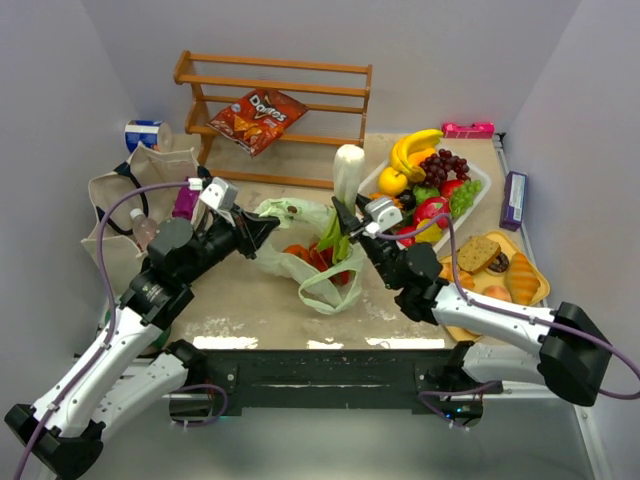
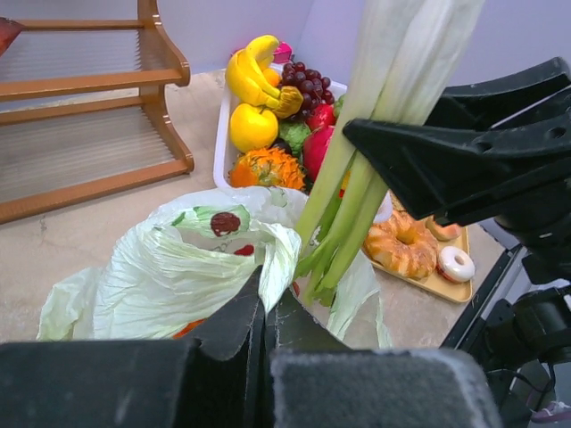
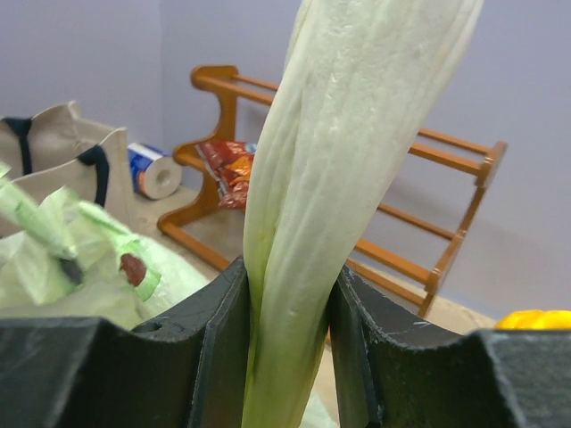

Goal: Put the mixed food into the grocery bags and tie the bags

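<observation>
The pale green plastic bag (image 1: 300, 250) lies open mid-table with red and orange food inside; it also shows in the left wrist view (image 2: 178, 272). My left gripper (image 1: 268, 229) is shut on the bag's rim (image 2: 277, 259) and holds it up. My right gripper (image 1: 347, 222) is shut on a toy leek (image 1: 345, 185), white end up, green leaves pointing down into the bag's mouth. The leek fills the right wrist view (image 3: 330, 178). The beige tote (image 1: 125, 215) with black handles stands at the left with a water bottle (image 1: 141, 228) inside.
A white tray of toy fruit (image 1: 430, 175) sits at the back right, a wooden tray with bread and donuts (image 1: 495, 270) beside my right arm. A wooden rack (image 1: 280, 110) holds a red chip packet (image 1: 258, 118). A purple box (image 1: 513, 200) lies at the right edge.
</observation>
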`<state>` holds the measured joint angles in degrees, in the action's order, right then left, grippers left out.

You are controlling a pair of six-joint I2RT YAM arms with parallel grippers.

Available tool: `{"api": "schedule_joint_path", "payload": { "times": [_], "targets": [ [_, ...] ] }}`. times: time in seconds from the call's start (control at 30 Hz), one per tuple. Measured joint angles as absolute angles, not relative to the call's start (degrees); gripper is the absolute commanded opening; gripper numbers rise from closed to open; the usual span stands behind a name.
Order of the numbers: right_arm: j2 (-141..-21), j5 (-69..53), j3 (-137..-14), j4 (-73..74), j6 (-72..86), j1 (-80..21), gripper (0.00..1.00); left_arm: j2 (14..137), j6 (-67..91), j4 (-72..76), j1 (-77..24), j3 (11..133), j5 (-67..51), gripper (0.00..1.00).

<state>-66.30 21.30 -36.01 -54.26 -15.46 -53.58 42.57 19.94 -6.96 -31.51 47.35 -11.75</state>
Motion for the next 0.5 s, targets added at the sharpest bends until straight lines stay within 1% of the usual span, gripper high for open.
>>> {"api": "schedule_joint_path", "payload": {
  "times": [0.2, 0.5],
  "targets": [
    [-70.83, 14.33, -36.01, -56.27, -17.06, -54.48, 0.0, 45.21, 22.06, -6.9, -31.44, 49.15, -12.43, 0.0],
    [-73.03, 7.57, -34.13, -56.95, -18.57, -56.25, 0.0, 50.02, 27.11, -2.52, -26.48, 49.45, -15.68, 0.0]
  ]
}}
